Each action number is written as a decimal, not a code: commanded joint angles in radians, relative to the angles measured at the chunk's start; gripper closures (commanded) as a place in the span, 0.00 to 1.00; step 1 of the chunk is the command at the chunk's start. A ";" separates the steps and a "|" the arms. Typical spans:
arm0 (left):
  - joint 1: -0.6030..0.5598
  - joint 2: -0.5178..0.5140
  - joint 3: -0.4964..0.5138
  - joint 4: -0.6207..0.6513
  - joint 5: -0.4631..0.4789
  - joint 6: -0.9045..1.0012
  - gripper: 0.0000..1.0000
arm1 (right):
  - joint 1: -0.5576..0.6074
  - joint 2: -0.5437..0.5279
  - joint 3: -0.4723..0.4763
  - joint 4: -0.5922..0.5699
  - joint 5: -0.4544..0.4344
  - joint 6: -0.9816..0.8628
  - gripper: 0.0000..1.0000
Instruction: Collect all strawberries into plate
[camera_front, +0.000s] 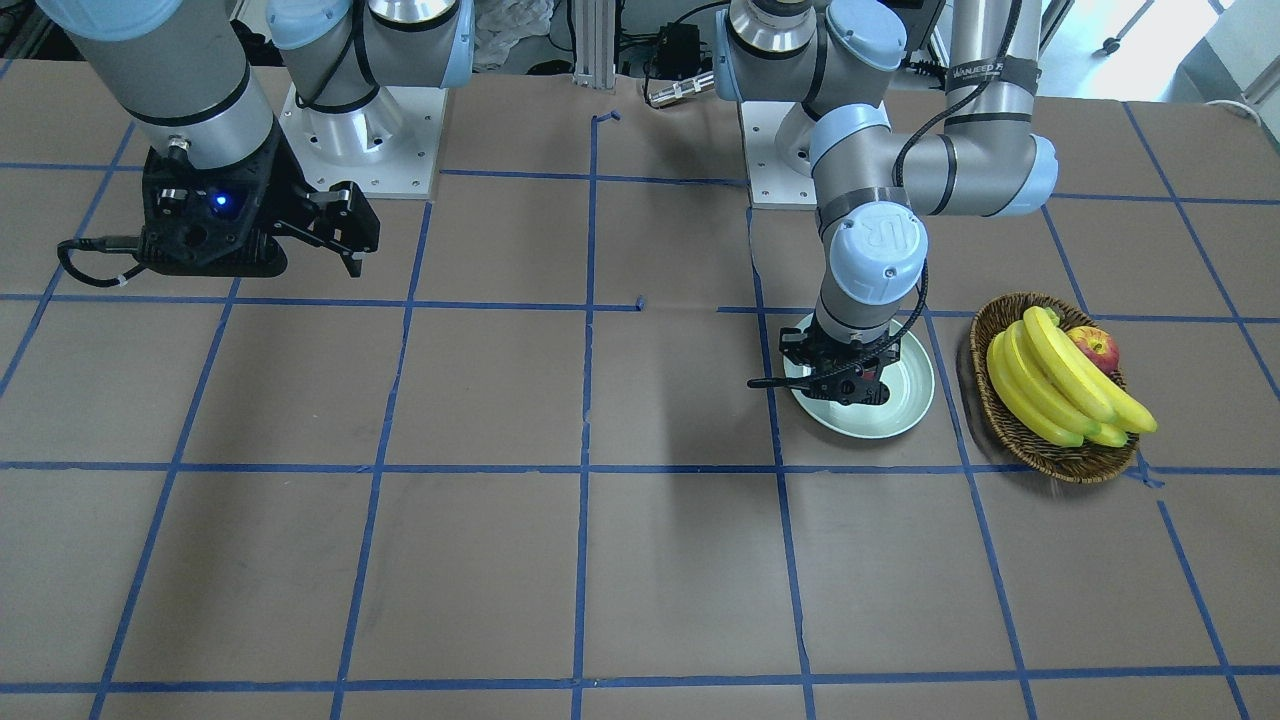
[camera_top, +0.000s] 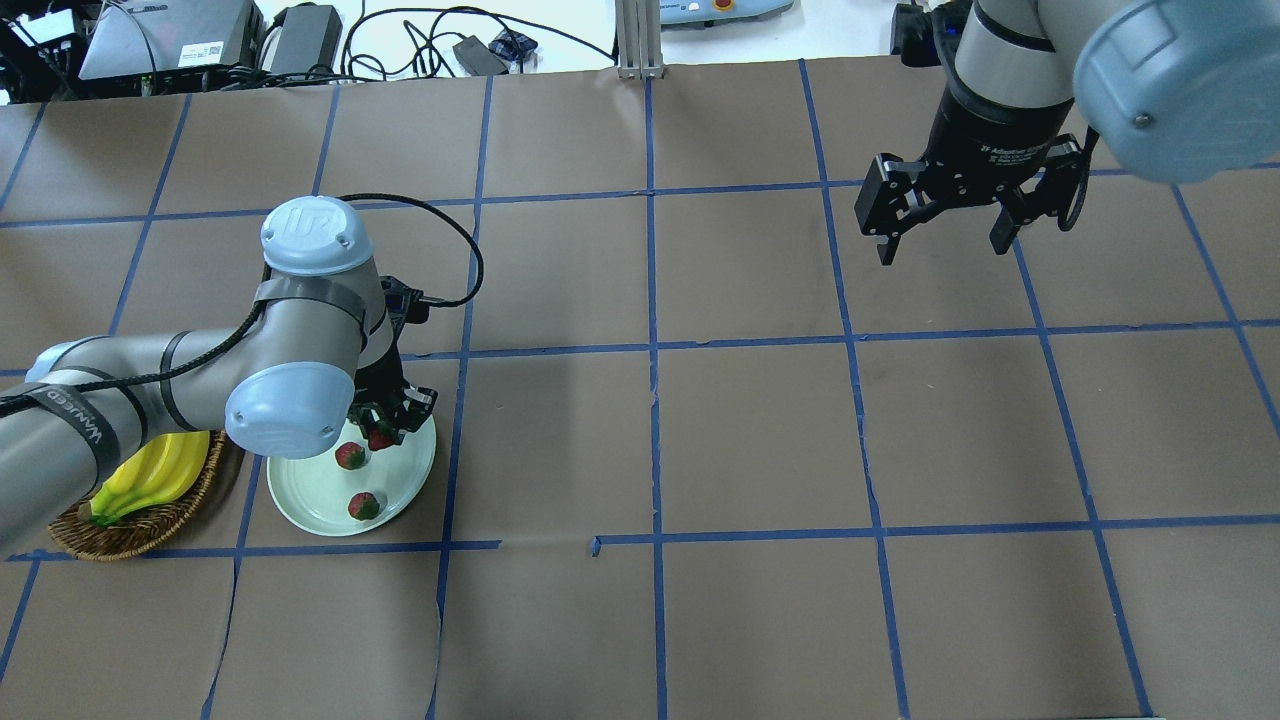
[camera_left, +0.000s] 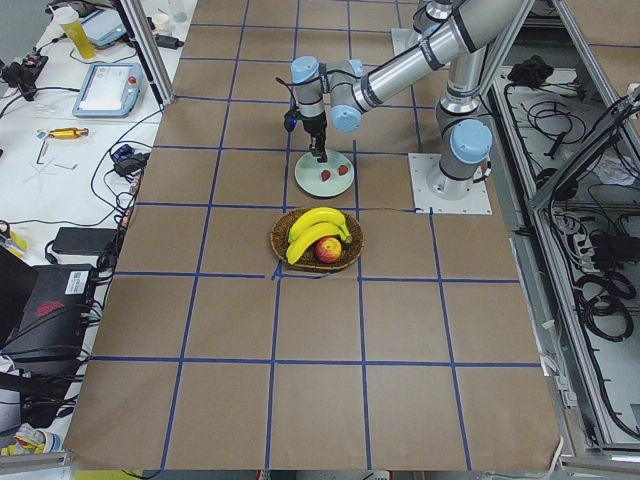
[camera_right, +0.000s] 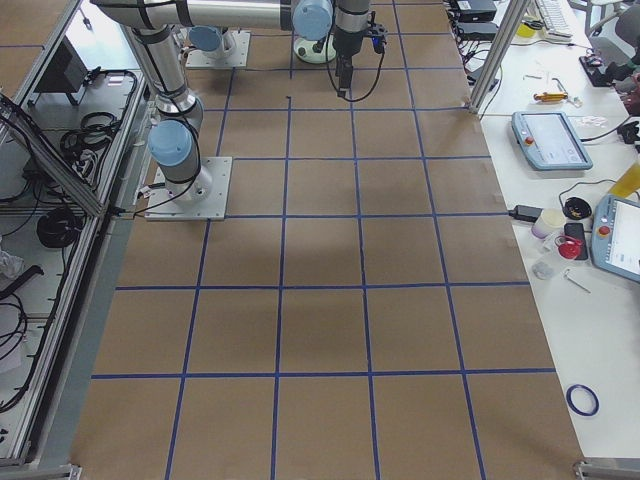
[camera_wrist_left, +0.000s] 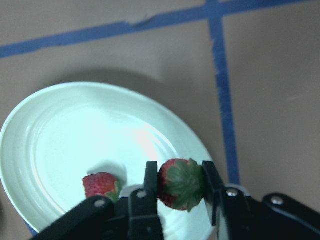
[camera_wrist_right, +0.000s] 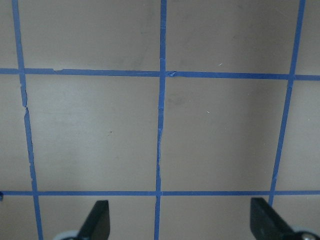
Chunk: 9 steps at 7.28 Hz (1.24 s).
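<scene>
The pale plate (camera_top: 310, 490) lies on the table at my left side; it also shows in the front view (camera_front: 905, 400) and the left wrist view (camera_wrist_left: 85, 135). Two strawberries (camera_top: 350, 456) (camera_top: 363, 506) lie on it. My left gripper (camera_top: 385, 430) is opening to let go of a third strawberry (camera_wrist_left: 180, 184) over the plate's rim area, next to a strawberry that lies on the plate (camera_wrist_left: 101, 185). My right gripper (camera_top: 940, 235) is open and empty, high over bare table at the far right; its fingertips (camera_wrist_right: 100, 217) frame only taped paper.
A brown wicker basket (camera_top: 130, 530) with bananas (camera_front: 1060, 385) and a red-yellow apple (camera_front: 1095, 348) stands right beside the plate, under my left forearm. Blue tape lines grid the brown table.
</scene>
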<state>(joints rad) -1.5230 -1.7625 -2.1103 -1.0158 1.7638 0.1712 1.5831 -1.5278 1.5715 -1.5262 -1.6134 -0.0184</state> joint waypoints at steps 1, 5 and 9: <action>-0.059 0.029 0.016 0.022 -0.054 -0.117 0.00 | 0.000 0.000 -0.001 0.000 0.001 0.000 0.00; -0.232 0.049 0.498 -0.324 -0.090 -0.329 0.00 | 0.000 0.000 0.001 0.000 0.001 0.000 0.00; -0.080 0.170 0.509 -0.383 -0.237 -0.250 0.00 | -0.002 0.003 -0.001 -0.034 0.000 -0.015 0.00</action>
<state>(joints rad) -1.6402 -1.6290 -1.5692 -1.3943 1.5820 -0.1035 1.5822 -1.5252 1.5718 -1.5359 -1.6134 -0.0289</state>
